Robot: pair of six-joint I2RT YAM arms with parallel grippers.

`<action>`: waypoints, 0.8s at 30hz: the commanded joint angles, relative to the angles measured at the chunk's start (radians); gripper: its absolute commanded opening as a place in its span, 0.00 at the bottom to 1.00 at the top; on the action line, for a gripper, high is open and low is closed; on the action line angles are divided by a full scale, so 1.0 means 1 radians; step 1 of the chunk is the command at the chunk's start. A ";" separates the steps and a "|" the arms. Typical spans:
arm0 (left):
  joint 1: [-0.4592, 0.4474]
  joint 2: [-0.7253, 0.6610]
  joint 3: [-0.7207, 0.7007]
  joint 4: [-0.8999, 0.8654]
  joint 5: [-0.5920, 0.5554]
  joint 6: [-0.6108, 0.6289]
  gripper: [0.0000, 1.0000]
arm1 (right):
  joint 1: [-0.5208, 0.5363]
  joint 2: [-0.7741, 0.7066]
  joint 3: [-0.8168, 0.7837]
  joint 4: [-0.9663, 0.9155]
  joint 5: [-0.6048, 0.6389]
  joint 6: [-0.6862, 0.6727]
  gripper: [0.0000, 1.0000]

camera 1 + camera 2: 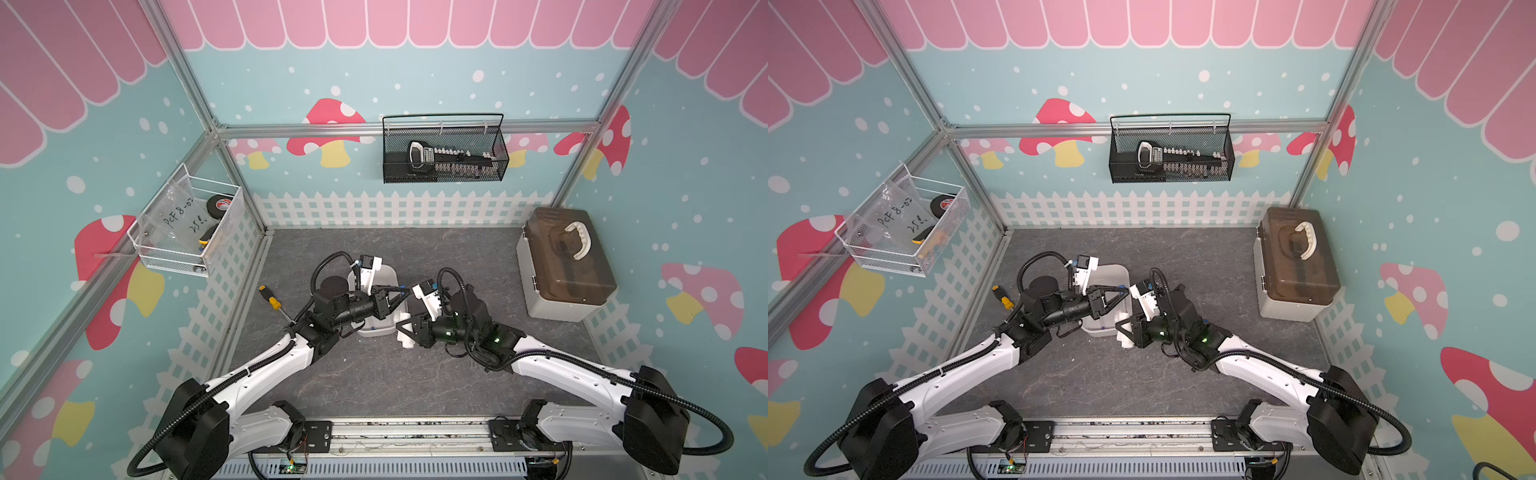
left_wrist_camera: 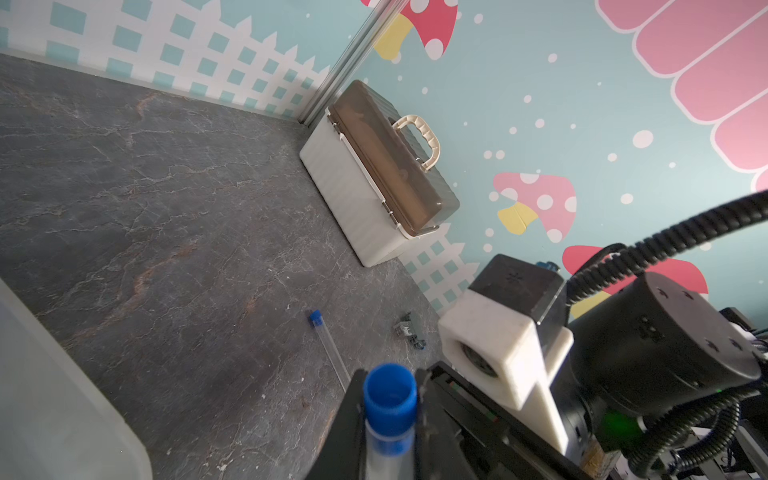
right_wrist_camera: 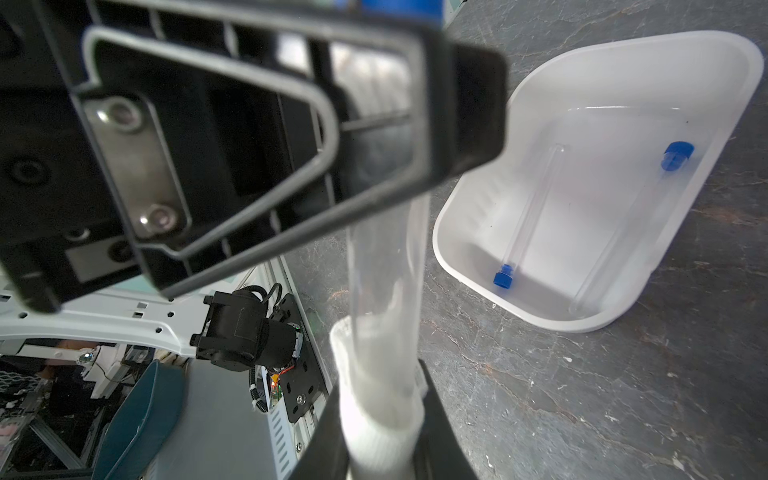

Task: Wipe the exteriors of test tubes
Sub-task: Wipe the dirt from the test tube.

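Observation:
My left gripper (image 2: 390,384) is shut on a clear test tube just below its blue cap (image 2: 390,386). It hangs over the right side of the white tray (image 1: 388,271) in both top views. The tube (image 3: 386,266) runs down into a white cloth (image 3: 374,415), and my right gripper (image 3: 380,401) is shut on that cloth round the tube's lower end. Just right of the tray's front, my right gripper (image 1: 403,330) shows with the cloth (image 1: 406,340). Two more tubes (image 3: 532,212) (image 3: 623,224) lie in the tray (image 3: 623,62). Another tube (image 2: 328,345) lies on the table.
A yellow-and-black screwdriver (image 1: 272,303) lies left of the tray. A white box with a brown lid (image 1: 565,266) stands at the right wall. A black mesh basket (image 1: 444,149) and a white wire basket (image 1: 187,224) hang on the walls. A small grey-green part (image 2: 409,330) lies on the table.

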 commanded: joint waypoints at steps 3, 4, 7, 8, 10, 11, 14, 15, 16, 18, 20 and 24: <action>-0.002 0.012 -0.008 -0.036 0.033 0.004 0.15 | -0.004 -0.019 0.020 0.052 0.001 -0.011 0.17; -0.001 0.012 -0.010 -0.036 0.034 0.003 0.15 | -0.005 -0.023 0.020 0.052 0.009 -0.013 0.18; -0.002 0.010 -0.016 -0.034 0.039 -0.001 0.15 | -0.011 -0.028 0.032 0.052 0.027 -0.020 0.20; -0.002 0.010 -0.020 -0.033 0.039 -0.004 0.15 | -0.015 -0.027 0.039 0.052 0.029 -0.022 0.20; -0.001 0.008 -0.023 -0.033 0.041 -0.006 0.15 | -0.023 -0.019 0.057 0.052 0.022 -0.032 0.20; -0.002 0.006 -0.024 -0.034 0.043 -0.008 0.15 | -0.029 -0.013 0.066 0.052 0.017 -0.036 0.20; -0.002 0.001 -0.024 -0.038 0.041 -0.007 0.15 | -0.044 0.005 0.095 0.052 0.002 -0.044 0.20; -0.002 0.000 -0.024 -0.039 0.041 -0.006 0.15 | -0.050 0.010 0.104 0.052 -0.001 -0.048 0.20; -0.002 0.000 -0.024 -0.040 0.041 -0.006 0.15 | -0.053 0.013 0.112 0.052 -0.003 -0.050 0.20; -0.002 -0.002 -0.024 -0.042 0.040 -0.006 0.15 | -0.063 0.020 0.127 0.052 -0.010 -0.057 0.20; -0.002 0.001 -0.024 -0.041 0.043 -0.006 0.15 | -0.072 0.029 0.141 0.052 -0.017 -0.062 0.20; -0.002 0.004 -0.023 -0.039 0.041 -0.006 0.15 | -0.085 0.048 0.157 0.055 -0.031 -0.064 0.20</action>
